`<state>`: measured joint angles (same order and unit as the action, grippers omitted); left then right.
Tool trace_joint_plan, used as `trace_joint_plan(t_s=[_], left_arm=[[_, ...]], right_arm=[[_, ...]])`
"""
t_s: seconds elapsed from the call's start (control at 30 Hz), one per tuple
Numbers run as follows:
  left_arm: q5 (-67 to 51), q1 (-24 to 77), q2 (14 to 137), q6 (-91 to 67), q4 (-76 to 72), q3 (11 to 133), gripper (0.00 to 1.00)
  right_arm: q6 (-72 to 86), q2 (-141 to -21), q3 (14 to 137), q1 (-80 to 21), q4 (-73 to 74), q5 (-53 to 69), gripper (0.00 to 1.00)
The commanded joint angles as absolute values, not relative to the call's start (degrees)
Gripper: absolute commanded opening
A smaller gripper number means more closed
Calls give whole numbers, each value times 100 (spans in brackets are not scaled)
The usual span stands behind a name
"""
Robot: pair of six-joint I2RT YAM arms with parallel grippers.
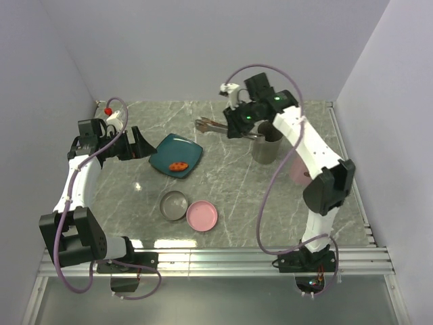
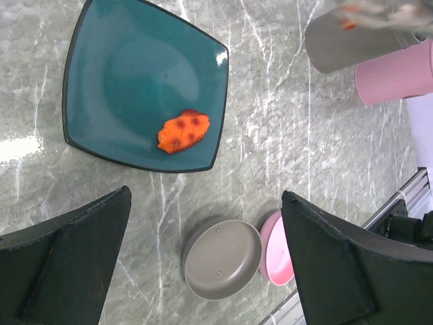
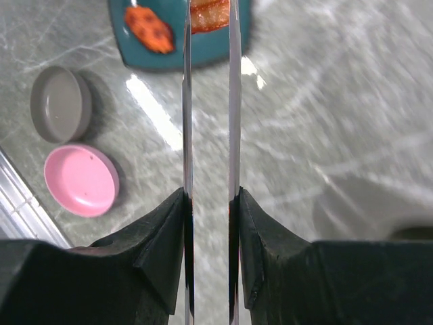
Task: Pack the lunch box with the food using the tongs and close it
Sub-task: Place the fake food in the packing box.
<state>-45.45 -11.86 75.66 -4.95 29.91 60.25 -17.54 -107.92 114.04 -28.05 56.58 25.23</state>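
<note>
My right gripper [image 3: 211,196] is shut on the silver tongs [image 3: 187,101], one finger pressing on each arm. Between the tong tips sits an orange-red piece of food [image 3: 208,15]. In the top view this gripper [image 1: 238,127] hangs at the back of the table and the tongs [image 1: 210,124] point left, beside the grey lunch box cup [image 1: 266,150]. A second orange piece [image 2: 183,131] lies on the teal plate [image 2: 101,81]. My left gripper [image 2: 206,196] is open and empty, hovering left of the plate [image 1: 166,150].
A pink cup [image 2: 396,71] stands next to the grey cup [image 2: 345,44]. A grey lid [image 1: 174,204] and a pink lid [image 1: 201,216] lie side by side near the front. White walls close in on the left, back and right; a metal rail [image 1: 216,257] runs along the near edge.
</note>
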Motion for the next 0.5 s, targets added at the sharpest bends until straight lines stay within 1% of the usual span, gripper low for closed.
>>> trace_joint_plan(t_s=[0.0,0.2,0.23,0.47], left_arm=[[-4711,-1178,7506,-387,2997,6310,100],[-4772,-1186,7550,-492,2909,6363,99],[-4781,-1178,7593,-501,2927,6389,99],[-4860,-1178,7646,-606,2804,6407,99]], right_arm=[[-1731,-9890,11084,-2358,5739,2725,36],[-1775,-9151,10592,-1399,5985,2830,36],[-1801,-9062,10530,-1110,6046,2900,36],[-2091,-8561,9976,-186,6231,2804,36]])
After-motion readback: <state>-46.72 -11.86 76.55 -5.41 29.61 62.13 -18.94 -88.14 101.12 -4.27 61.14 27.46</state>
